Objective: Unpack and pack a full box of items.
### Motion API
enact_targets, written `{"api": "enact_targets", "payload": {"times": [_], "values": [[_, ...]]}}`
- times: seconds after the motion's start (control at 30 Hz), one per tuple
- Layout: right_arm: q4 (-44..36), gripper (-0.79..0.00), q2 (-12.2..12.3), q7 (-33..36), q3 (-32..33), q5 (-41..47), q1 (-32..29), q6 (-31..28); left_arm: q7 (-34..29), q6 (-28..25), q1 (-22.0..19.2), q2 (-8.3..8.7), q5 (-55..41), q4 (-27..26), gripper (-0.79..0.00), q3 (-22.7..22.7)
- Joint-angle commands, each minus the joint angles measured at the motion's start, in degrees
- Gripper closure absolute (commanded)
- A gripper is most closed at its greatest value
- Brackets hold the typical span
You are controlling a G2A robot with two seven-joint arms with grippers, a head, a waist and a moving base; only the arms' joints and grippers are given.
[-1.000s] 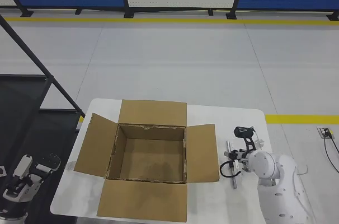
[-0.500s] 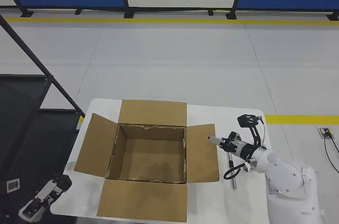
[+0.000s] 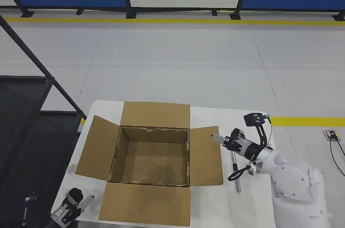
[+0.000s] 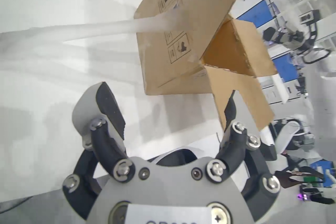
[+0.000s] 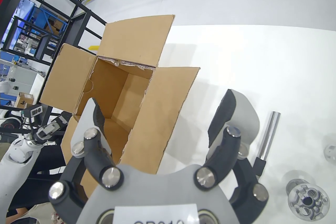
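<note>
One cardboard box [image 3: 155, 114] | brown, upright | four flaps spread | rim torn

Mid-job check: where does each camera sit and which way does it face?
Top view: above the arms, looking down on the table, open box, left gripper and right gripper.
Left wrist view: beside the box, facing its outer walls; own open fingers in front.
Right wrist view: above the table, facing into the box, metal rod alongside; own open fingers in front.
Shared: both wrist views show the box and the other arm beyond it.
</note>
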Motion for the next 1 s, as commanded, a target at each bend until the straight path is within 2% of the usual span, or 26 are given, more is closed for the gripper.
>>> {"api": "enact_targets", "payload": {"times": [0.0,0.17,0.23,0.3,0.43,0.6,0.8,0.97], "values": [[-0.8,-0.785,0.2,-0.3,-0.3,-0.4,-0.7,0.0,0.0,0.1,0.0,0.00,0.6,0.0,-0.785,0.0],[-2.9,-0.785,0.7,-1.5,-0.9,-0.8,-2.8,0.2,0.4,0.5,-0.2,0.02,1.3,-0.2,-0.785,0.0],[-3.7,-0.785,0.9,-1.9,-1.0,-0.9,-3.4,0.2,2.7,1.7,-1.0,0.11,9.2,-1.3,-0.785,0.2],[-4.3,-0.785,1.1,-2.0,-1.1,-0.8,-3.8,0.3,6.8,1.8,-1.2,-0.04,18.1,-1.5,-0.785,2.3],[-4.8,-0.785,1.5,-1.4,-1.5,0.9,-4.3,0.2,14.1,2.3,-1.8,-0.26,29.0,-0.4,-0.785,6.2],[-3.4,-0.785,2.3,6.0,-1.4,4.9,-3.0,1.5,20.1,2.9,-2.5,-0.25,37.2,0.8,-0.785,9.2],[-0.2,-0.785,3.1,10.8,-1.1,7.1,-1.0,3.7,24.9,4.7,-3.4,-0.23,42.0,1.8,-0.785,11.7],[4.5,-0.785,3.6,13.2,-3.6,8.1,2.1,4.6,26.6,5.6,-4.2,-0.17,43.0,2.0,-0.785,13.3]]}}
